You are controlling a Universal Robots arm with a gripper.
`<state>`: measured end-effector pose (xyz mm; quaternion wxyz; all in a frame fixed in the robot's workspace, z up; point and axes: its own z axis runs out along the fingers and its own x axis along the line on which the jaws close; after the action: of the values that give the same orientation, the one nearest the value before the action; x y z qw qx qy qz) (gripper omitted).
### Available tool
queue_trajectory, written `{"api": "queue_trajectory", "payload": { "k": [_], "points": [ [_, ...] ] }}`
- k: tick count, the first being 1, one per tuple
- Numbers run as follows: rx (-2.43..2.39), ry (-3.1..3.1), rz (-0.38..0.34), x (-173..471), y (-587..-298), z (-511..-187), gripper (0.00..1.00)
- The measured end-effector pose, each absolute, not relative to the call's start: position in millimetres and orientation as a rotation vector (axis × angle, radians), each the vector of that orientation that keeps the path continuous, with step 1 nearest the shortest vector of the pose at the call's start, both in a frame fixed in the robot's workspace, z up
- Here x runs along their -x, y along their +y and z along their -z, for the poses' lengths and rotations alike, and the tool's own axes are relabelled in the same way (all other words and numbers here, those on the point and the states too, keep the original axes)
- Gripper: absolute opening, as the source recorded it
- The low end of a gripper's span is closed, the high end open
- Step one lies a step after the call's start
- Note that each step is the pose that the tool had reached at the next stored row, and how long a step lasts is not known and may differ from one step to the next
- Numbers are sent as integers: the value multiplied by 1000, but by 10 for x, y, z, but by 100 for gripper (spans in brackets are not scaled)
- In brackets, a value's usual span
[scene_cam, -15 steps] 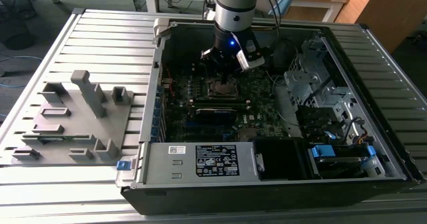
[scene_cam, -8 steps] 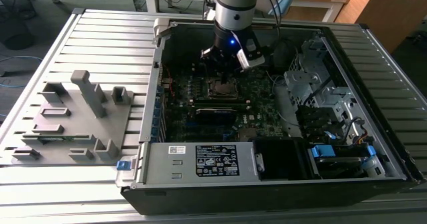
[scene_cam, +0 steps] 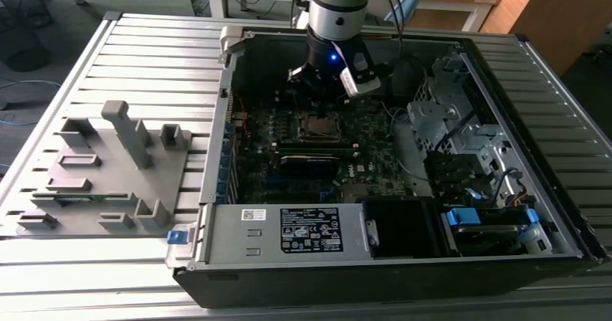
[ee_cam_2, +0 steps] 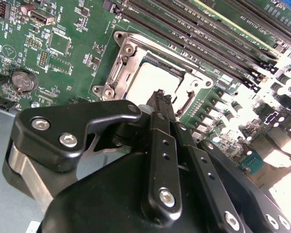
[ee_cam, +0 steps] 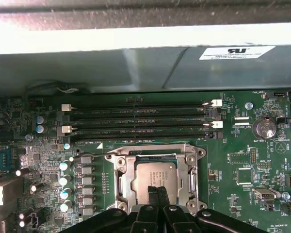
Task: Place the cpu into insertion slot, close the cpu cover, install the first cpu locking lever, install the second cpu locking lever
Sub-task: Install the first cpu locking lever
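One shut, empty pincer (ee_cam: 158, 191) hangs over the cpu (ee_cam: 155, 173) seated in the insertion slot (ee_cam: 115, 159).

1. I see the cpu (ee_cam: 155, 175), a flat square with a dull grey top, lying level in the insertion slot (scene_cam: 319, 125).
2. The slot sits well inside the motherboard's (ee_cam: 233, 145) edges.
3. The cpu cover (ee_cam: 120, 180), a silver frame, lies flat around the cpu.
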<state>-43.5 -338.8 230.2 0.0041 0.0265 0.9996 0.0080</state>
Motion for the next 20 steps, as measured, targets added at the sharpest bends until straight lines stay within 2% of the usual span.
{"api": "queue_trajectory", "payload": {
  "k": [20],
  "points": [
    [-83, 3132, -25, 435, -3388, -2388, 11]
  ]
}}
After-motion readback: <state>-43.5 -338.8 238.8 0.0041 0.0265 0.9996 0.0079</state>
